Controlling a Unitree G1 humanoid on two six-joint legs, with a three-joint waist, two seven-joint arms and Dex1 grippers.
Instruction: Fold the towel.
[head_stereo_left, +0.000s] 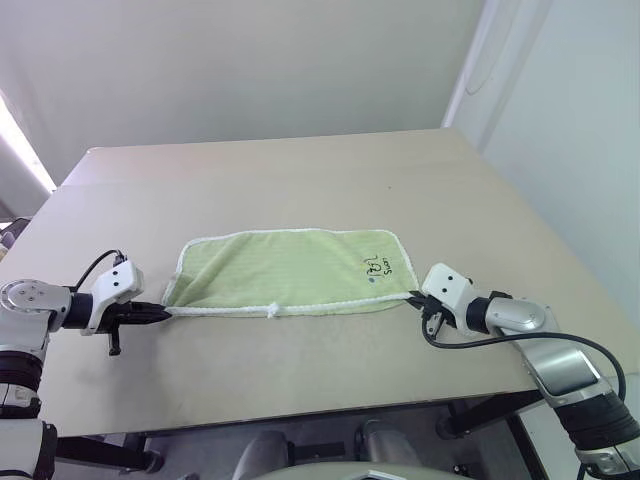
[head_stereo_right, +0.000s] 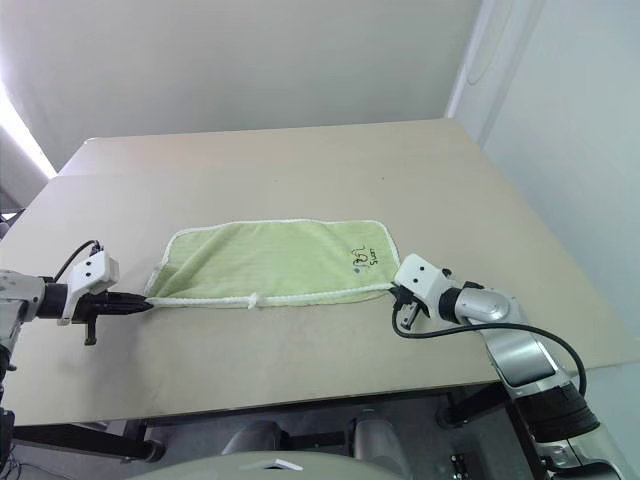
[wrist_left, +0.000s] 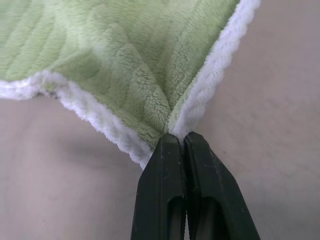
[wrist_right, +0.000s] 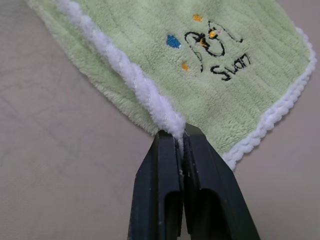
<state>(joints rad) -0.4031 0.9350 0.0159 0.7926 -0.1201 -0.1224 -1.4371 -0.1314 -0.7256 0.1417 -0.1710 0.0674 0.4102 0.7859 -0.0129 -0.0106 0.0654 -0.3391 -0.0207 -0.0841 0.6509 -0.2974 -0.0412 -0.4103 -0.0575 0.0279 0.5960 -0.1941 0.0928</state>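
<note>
The pale lime-green towel (head_stereo_left: 290, 272) with white edging lies spread flat in the middle of the tan table (head_stereo_left: 300, 180), its long side running left to right. Black embroidered marks (head_stereo_left: 378, 266) sit near its right end, and a small white loop tag (head_stereo_left: 272, 311) hangs at the middle of the near edge. My left gripper (head_stereo_left: 165, 312) is shut on the towel's near left corner (wrist_left: 172, 131). At the opposite end, my right gripper (head_stereo_left: 412, 296) is shut on the near right corner (wrist_right: 176, 127). Both pinched corners are slightly raised off the table.
The table's near edge (head_stereo_left: 300, 412) runs beneath both arms. A white wall (head_stereo_left: 570, 150) stands close along the right side. Bare tabletop extends beyond the towel toward the far edge.
</note>
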